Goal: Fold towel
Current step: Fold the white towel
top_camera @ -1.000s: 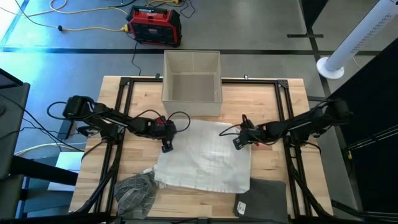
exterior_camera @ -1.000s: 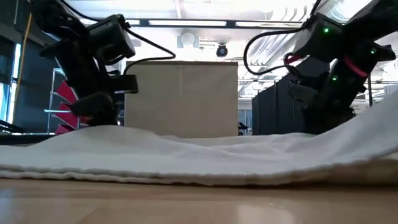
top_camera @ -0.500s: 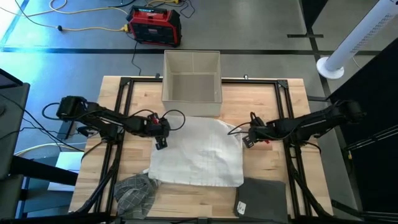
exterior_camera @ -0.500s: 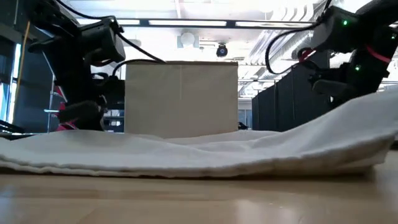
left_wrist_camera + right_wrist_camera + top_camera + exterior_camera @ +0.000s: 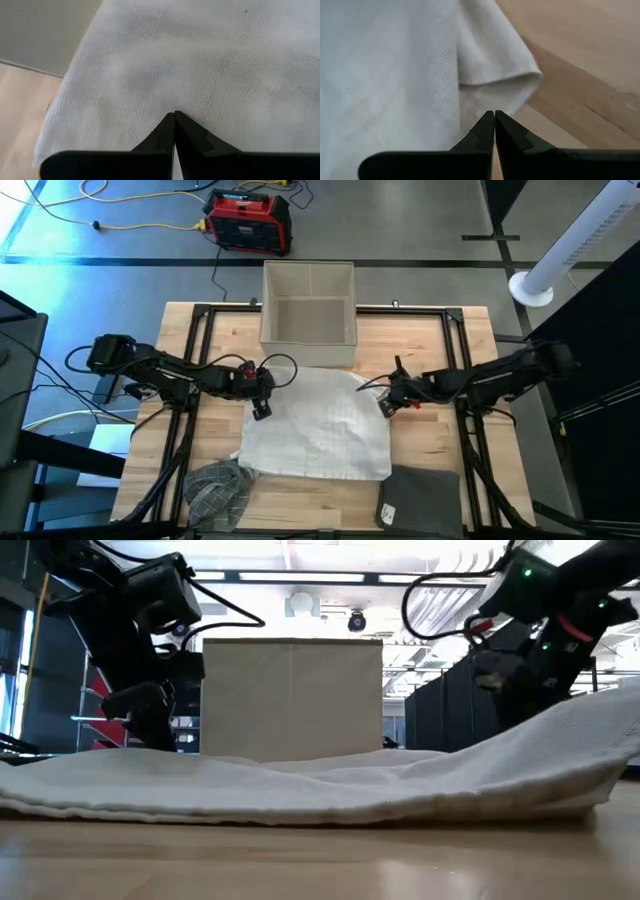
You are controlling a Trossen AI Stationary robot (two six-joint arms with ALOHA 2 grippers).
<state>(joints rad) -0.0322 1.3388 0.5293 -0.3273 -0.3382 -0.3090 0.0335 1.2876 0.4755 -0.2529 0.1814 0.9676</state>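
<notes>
High view – beige bin (image 5: 308, 303) behind white towel (image 5: 318, 425), nothing visible inside

No text, label, brand, number or sign can be read on anything here.

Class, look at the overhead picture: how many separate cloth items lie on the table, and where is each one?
3. The white towel is spread mid-table between the grippers, a crumpled grey patterned cloth sits at the near-left corner, and a folded dark grey cloth at the near-right edge, partly cut off.
</notes>
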